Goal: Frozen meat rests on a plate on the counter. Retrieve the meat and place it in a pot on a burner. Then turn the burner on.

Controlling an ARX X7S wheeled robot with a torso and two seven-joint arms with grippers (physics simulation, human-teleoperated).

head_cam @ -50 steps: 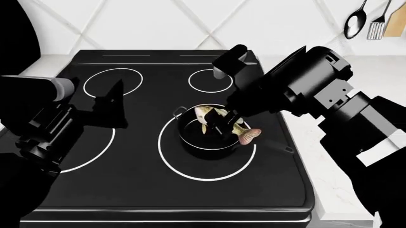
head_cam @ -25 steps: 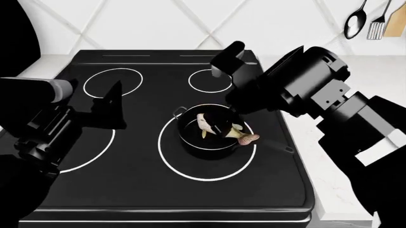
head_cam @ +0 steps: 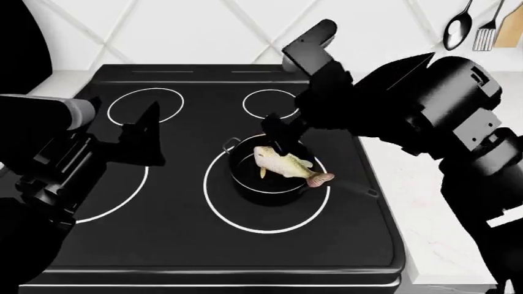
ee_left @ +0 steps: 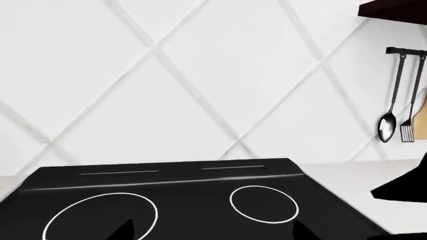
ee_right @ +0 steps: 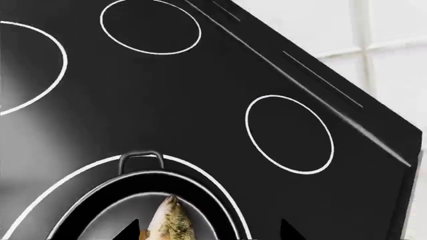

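The meat, a pale fish with an olive back, lies in the black pot; its tail hangs over the rim near the long handle. The pot stands inside the widest burner ring. My right gripper hovers just above the pot, open and apart from the fish. Its wrist view looks down on the fish's head and the pot's rim between the spread right gripper. My left gripper hangs open over the stove's left side, and my left gripper holds nothing. The plate is out of view.
The white counter runs along the stove's right side. A spoon and a slotted spatula hang on the tiled wall at the back right. Smaller rings mark the other burners on the black glass.
My right gripper has let go of the fish and risen up and back from the pot. The fish has dropped and now lies flat in the pot. The left arm has not moved.
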